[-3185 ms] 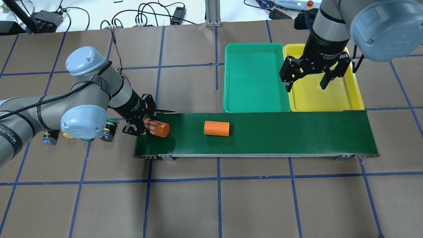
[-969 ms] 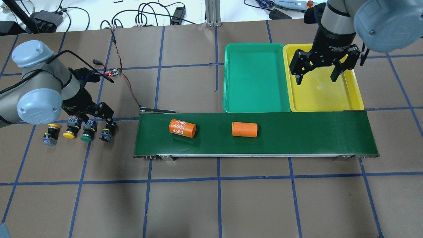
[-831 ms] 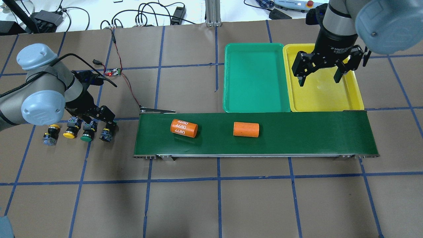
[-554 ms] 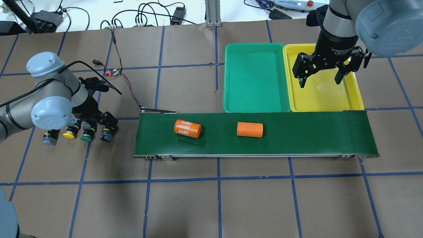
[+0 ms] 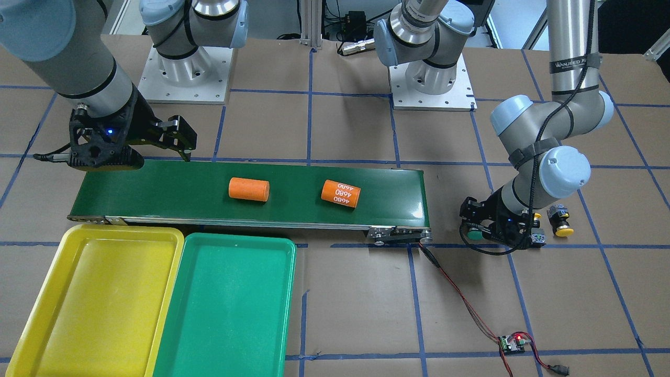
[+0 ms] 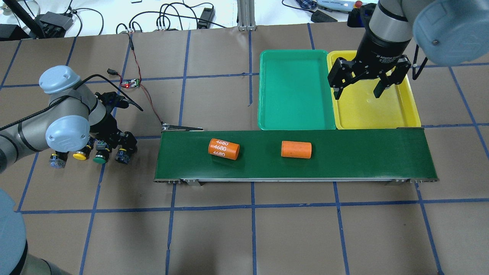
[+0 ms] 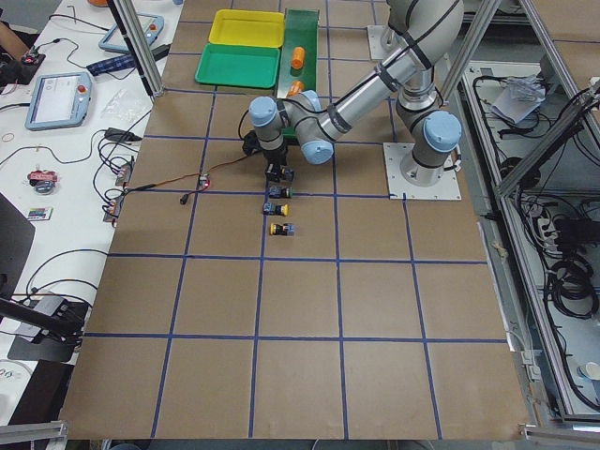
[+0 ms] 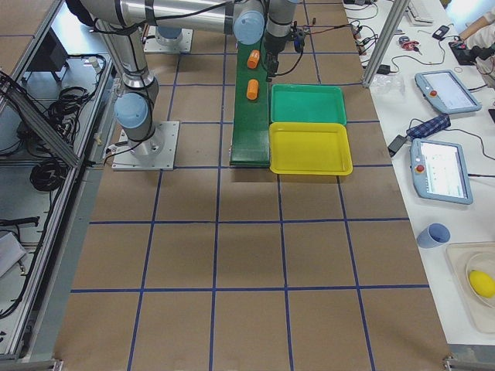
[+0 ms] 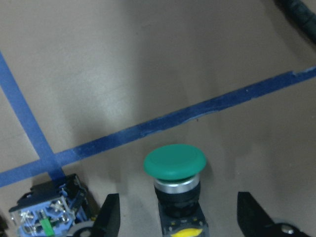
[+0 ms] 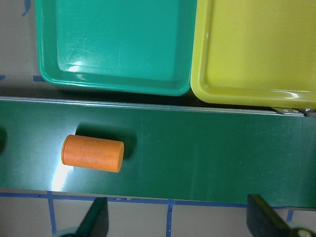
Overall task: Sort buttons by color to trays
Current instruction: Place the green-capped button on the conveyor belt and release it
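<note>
We look down on a broad brown counter, ruled into squares by blue tape lines and evenly lit, with only soft shadows. Along the upper edge of the overhead view runs a white bench with a black power brick and an aluminium post. At the right of the right-side view the bench carries two touchscreen pendants, a blue cup and a clear tub. At its left edge, coiled cables lie on grey floor.

Left end effector low, fingers spread; right end effector raised, fingers spread.
</note>
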You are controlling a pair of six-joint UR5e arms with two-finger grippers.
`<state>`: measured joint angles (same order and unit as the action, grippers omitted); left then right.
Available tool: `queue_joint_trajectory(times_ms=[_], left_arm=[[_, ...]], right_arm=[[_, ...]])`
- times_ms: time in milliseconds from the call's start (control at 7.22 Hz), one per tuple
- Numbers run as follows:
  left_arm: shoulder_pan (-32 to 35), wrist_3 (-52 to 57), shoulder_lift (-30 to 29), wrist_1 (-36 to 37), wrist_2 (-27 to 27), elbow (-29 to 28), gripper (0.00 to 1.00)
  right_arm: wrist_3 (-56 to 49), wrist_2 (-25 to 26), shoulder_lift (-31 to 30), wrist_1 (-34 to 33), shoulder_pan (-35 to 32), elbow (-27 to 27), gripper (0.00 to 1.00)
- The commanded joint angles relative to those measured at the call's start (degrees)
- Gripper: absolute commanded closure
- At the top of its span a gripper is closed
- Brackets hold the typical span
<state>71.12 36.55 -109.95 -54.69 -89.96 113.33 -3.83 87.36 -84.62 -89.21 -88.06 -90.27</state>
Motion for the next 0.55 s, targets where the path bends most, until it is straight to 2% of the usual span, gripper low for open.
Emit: queue_joint_trajectory(times_ms=[0, 277, 415], left_arm=[[0.2, -3.5, 1.4, 0.0, 0.1, -0.1, 1.0], [1.2, -12.6, 4.2, -2.5, 1.4, -3.2, 1.0], [1.8, -16.6, 6.0, -7.2, 1.7, -5.9, 1.0]], right_arm=[[-0.2, 0.3, -0.1, 0.0, -0.1, -0.1, 0.0], [0.1, 0.3, -0.2, 0.0, -0.2, -0.1, 0.0], [0.3, -0.3, 0.0, -0.3, -0.4, 0.0, 0.0]])
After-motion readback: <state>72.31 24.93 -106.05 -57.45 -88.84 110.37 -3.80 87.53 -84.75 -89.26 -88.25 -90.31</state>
